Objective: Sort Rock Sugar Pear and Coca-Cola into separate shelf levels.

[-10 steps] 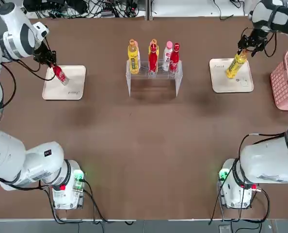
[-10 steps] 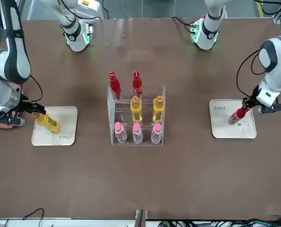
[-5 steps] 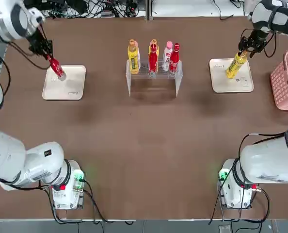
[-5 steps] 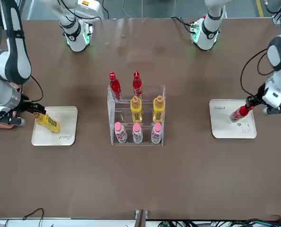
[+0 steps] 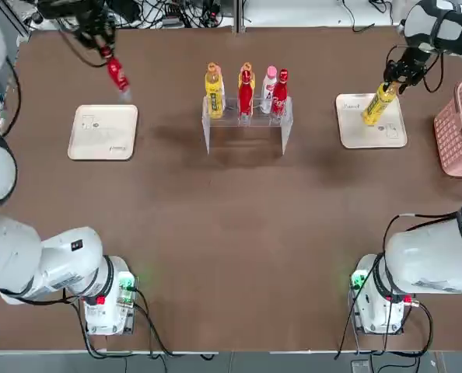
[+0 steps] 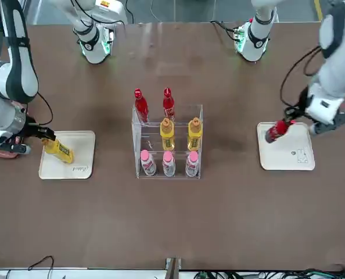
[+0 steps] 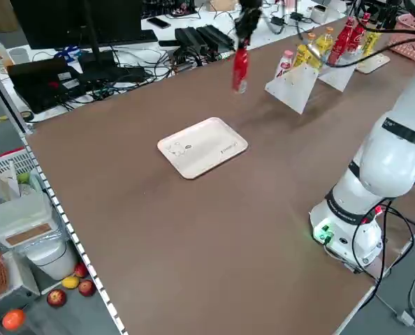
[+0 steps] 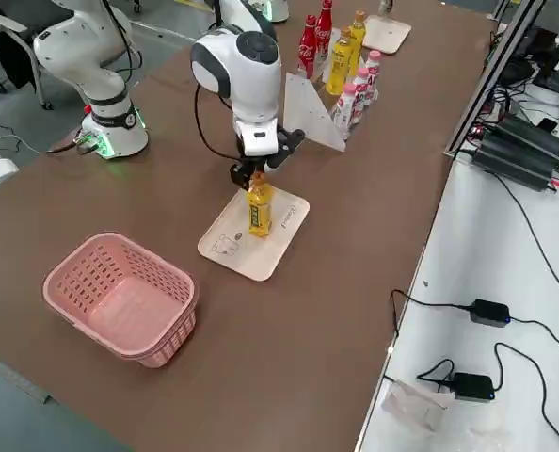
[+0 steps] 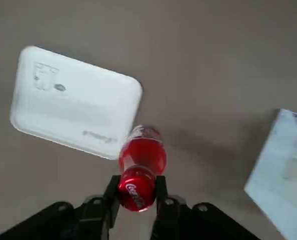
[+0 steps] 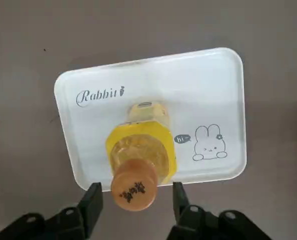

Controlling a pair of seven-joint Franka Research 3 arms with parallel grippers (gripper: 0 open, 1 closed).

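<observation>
My left gripper (image 5: 109, 53) is shut on the neck of a red Coca-Cola bottle (image 5: 119, 78), which hangs in the air beyond the left cream tray (image 5: 103, 134). The wrist view shows the fingers clamped at its cap (image 9: 136, 187). A yellow Rock Sugar Pear bottle (image 5: 378, 105) stands upright on the right cream tray (image 5: 388, 134). My right gripper (image 10: 136, 200) is open around its orange cap (image 10: 135, 190), with a small gap on each side. The clear shelf (image 6: 168, 142) at mid-table holds two red, two yellow and three pink-capped bottles.
A pink plastic basket (image 5: 458, 128) sits at the table's right edge, next to the right tray. Monitors, cables and boxes lie past the table's far edge (image 7: 110, 56). Both arm bases (image 5: 106, 299) stand at the near edge.
My left gripper lifted the Coca-Cola bottle off the left tray and carried it farther out and toward the shelf. My right gripper's fingers narrowed around the Rock Sugar Pear cap.
</observation>
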